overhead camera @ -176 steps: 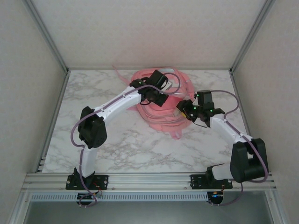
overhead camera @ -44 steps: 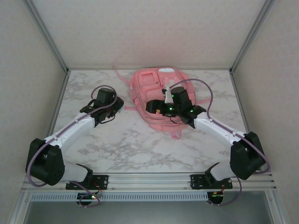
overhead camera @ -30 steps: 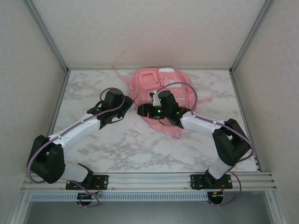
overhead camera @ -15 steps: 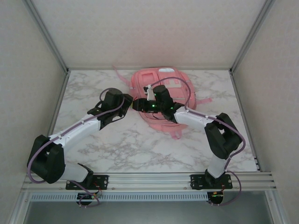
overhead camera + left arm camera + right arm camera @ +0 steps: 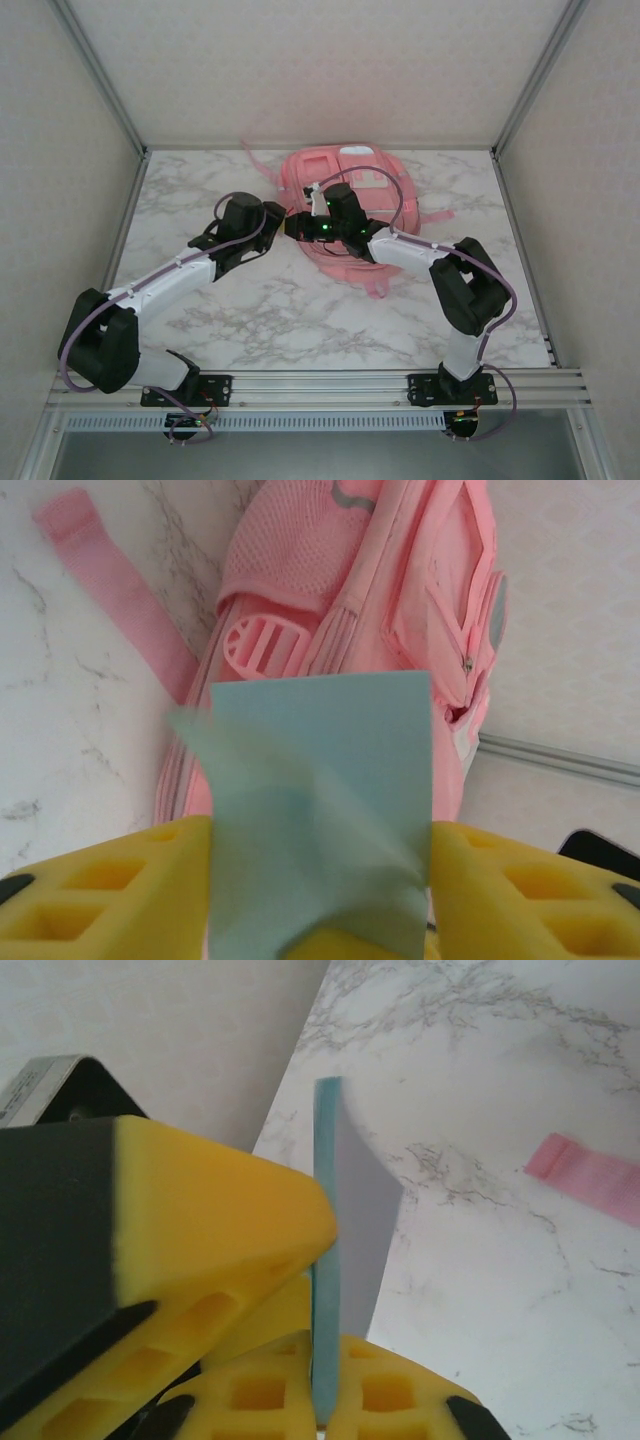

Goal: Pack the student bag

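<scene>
The student bag (image 5: 350, 168) is a big pink backpack lying flat at the back middle of the table; its side and zipped pockets also fill the left wrist view (image 5: 400, 600). At its left edge the two grippers meet over a thin light blue pad (image 5: 320, 780). My left gripper (image 5: 320, 845) has the pad between its yellow fingers (image 5: 110, 880), both inner faces against the pad's side edges. My right gripper (image 5: 325, 1360) is shut on the same pad (image 5: 326, 1210), seen edge-on, pinching its flat faces. From above, the left gripper (image 5: 272, 222) and right gripper (image 5: 296, 226) nearly touch.
A loose pink strap (image 5: 110, 570) lies on the marble table (image 5: 250, 310) left of the bag and crosses the right wrist view (image 5: 590, 1175). More straps (image 5: 375, 285) trail from the bag's near end. Frame posts and walls bound the table on three sides.
My right gripper has reached left across the bag to the left gripper and closed on the blue pad. The left arm has edged right towards the bag.
</scene>
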You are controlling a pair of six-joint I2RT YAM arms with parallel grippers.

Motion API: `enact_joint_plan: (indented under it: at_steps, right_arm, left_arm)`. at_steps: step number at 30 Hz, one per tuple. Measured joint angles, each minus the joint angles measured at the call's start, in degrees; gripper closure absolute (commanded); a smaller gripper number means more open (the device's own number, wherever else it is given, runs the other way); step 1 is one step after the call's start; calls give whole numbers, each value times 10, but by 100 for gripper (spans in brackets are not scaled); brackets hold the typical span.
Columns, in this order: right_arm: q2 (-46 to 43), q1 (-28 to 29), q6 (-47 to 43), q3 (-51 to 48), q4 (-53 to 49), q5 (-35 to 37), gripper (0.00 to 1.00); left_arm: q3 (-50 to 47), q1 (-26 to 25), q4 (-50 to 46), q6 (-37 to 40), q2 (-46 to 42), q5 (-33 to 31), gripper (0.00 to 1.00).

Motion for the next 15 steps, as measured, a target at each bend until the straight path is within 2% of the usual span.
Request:
enact_joint_plan:
  at_steps: [1,2,7,12,15]
  right_arm:
    - [-1,-1,-2,0,-2,2,100]
    - [-2,-1,-5,0,-7,3,100]
    - [-47,-18,-21,-18,-50,20,100]
    - [-155,-68,-47,-45,-148,67,100]
    - [-221,-105,-56,-46,-219,113,100]
  left_arm:
    - [0,-2,0,5,0,5,3]
    - [1,-4,-3,14,0,8,0]
    - [45,-6,-52,110,-3,7,0]
    - [106,-13,-89,257,0,7,2]
    - [163,-32,-122,354,33,7,5]
